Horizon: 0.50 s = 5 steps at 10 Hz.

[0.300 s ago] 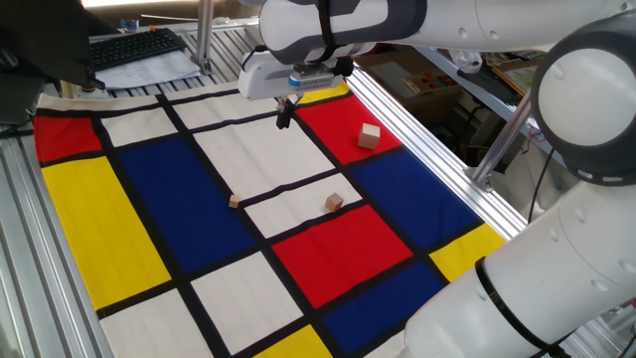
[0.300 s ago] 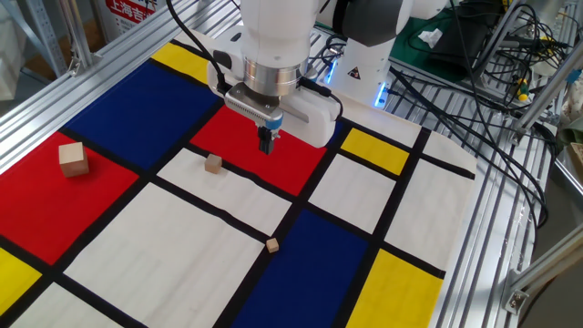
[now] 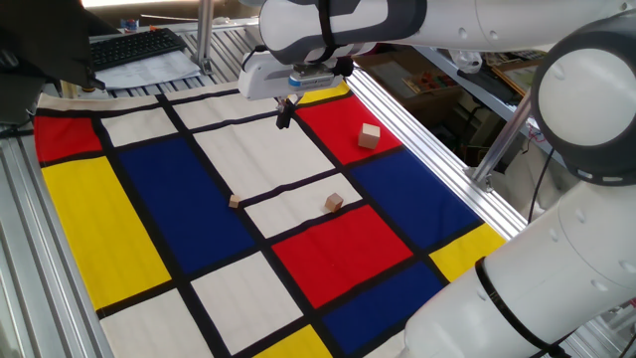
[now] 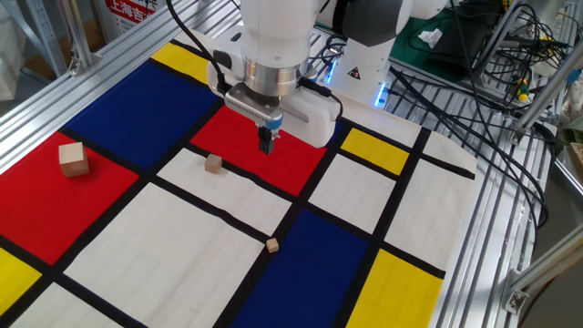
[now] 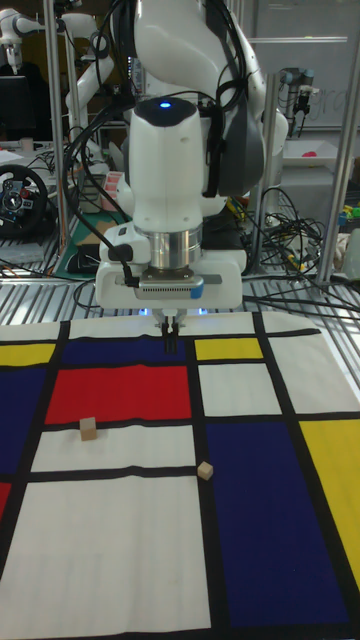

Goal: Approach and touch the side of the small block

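The small block [image 3: 334, 203] is a light-tan wooden cube lying on a white panel of the coloured cloth beside a red panel, also seen as the small block [image 4: 213, 163] and small block [image 5: 89, 429]. My gripper [image 3: 284, 117] hangs above the cloth, well away from the block, with its dark fingers pressed together and nothing held. In the other fixed view the gripper [image 4: 266, 146] hovers over the red panel to the right of the block. In the tall view the gripper [image 5: 170, 340] points straight down, behind and right of the block.
A larger pale wooden cube [image 3: 370, 136] rests on a red panel, larger cube [image 4: 73, 158]. A tiny wooden chip [image 3: 235, 201] lies at a blue panel's edge, chip [image 4: 271, 244], chip [image 5: 205, 470]. Aluminium rails [image 3: 427, 139] frame the cloth; cables [image 4: 474, 82] lie beyond.
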Motion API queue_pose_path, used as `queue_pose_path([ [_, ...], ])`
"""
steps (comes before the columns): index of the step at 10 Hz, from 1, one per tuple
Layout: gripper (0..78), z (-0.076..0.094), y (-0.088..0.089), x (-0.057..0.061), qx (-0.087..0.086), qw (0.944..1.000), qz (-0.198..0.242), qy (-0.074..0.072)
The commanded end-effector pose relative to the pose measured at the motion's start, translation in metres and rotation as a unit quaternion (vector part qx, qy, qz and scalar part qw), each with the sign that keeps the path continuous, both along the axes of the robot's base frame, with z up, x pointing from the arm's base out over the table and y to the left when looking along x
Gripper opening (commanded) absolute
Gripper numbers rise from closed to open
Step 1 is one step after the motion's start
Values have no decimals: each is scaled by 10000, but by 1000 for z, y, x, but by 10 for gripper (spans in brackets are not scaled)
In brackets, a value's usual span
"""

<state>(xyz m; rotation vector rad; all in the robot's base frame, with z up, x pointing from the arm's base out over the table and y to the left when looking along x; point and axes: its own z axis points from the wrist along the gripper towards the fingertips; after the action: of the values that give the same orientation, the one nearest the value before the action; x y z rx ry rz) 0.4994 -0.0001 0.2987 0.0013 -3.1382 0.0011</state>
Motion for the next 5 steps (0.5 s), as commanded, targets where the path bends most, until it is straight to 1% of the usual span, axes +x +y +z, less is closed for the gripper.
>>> queue_pose_path([
  [1,0,0,0,0,-34,9918,1186,472],
  [2,0,0,0,0,-137,9917,1186,468],
  [5,0,0,0,0,-132,9917,1186,473],
])
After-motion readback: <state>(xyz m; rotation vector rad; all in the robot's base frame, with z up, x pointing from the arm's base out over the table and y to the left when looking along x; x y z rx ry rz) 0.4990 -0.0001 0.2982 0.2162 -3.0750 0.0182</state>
